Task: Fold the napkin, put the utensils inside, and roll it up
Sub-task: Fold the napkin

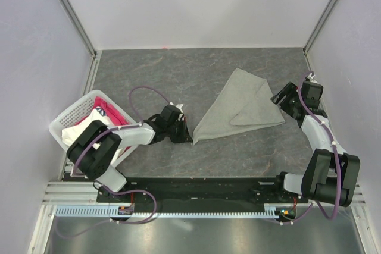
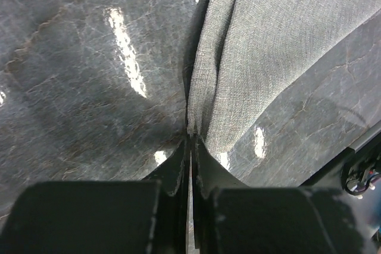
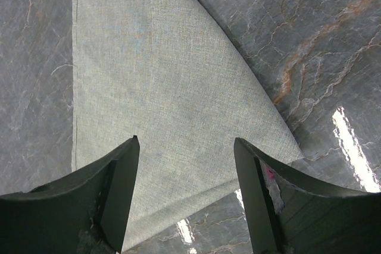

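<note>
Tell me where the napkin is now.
In the top view the napkin lies right of centre, its near-left corner pinched by the left gripper, the right gripper at its right edge.

We see a dark grey marbled tabletop (image 1: 178, 69) (glossy, with bright glare patches) enclosed by plain white walls (image 1: 196, 4) and metal corner posts (image 1: 70, 10).

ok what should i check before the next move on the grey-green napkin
1. left gripper shut on the near corner of the thin grey-green cloth napkin: ok
2. right gripper open over the napkin's right side, not gripping: ok
3. napkin lying flat: not ok, a crease rises by the left grip
4. utensils in view: not ok, none visible
5. white lattice basket apart from the napkin: ok
</note>
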Available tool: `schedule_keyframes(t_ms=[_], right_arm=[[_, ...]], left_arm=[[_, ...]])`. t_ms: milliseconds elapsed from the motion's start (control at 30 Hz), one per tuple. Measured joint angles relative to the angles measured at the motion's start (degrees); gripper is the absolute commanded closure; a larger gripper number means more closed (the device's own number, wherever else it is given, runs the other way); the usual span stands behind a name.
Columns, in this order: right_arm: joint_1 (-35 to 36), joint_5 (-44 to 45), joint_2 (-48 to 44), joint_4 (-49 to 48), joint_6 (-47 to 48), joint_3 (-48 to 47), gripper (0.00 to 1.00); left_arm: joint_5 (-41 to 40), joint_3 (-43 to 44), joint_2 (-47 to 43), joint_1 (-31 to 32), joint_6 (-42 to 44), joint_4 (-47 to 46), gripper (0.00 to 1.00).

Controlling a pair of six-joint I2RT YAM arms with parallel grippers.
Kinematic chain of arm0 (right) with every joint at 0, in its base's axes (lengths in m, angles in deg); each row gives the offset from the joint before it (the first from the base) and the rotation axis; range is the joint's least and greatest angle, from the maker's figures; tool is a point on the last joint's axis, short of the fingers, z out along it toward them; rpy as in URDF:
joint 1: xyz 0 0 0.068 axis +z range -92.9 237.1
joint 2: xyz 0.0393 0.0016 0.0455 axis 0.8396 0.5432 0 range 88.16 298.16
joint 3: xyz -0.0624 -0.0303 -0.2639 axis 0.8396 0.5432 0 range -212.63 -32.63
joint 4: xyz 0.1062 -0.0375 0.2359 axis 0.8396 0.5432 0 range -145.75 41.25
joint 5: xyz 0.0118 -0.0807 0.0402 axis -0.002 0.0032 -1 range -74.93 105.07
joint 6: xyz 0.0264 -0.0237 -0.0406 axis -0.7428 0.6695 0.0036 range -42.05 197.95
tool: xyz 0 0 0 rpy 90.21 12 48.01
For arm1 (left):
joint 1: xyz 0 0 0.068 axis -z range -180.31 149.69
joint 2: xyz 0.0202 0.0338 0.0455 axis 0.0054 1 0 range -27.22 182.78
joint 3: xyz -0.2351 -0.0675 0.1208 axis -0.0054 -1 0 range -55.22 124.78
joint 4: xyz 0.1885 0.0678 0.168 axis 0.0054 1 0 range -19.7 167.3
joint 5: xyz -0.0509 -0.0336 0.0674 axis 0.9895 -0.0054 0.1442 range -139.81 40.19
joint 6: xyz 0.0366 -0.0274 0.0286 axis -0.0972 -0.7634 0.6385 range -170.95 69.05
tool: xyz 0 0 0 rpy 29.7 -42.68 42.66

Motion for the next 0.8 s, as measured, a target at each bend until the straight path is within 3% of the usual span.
schedule_keyframes(t_ms=[233, 500, 800], right_arm=[[0.0, -0.2, 0.1, -0.3, 0.0, 0.1, 0.27], [0.0, -1.1, 0.1, -1.6, 0.0, 1.2, 0.27], [0.0, -1.5, 0.2, -2.3, -0.4, 2.0, 0.27]], left_arm=[[0.2, -0.5, -2.1, 0.0, 0.1, 2.1, 0.98], [-0.7, -3.8, -13.9, 0.0, 0.1, 3.2, 0.98], [0.0, -5.0, -14.0, 0.0, 0.1, 3.3, 0.98]])
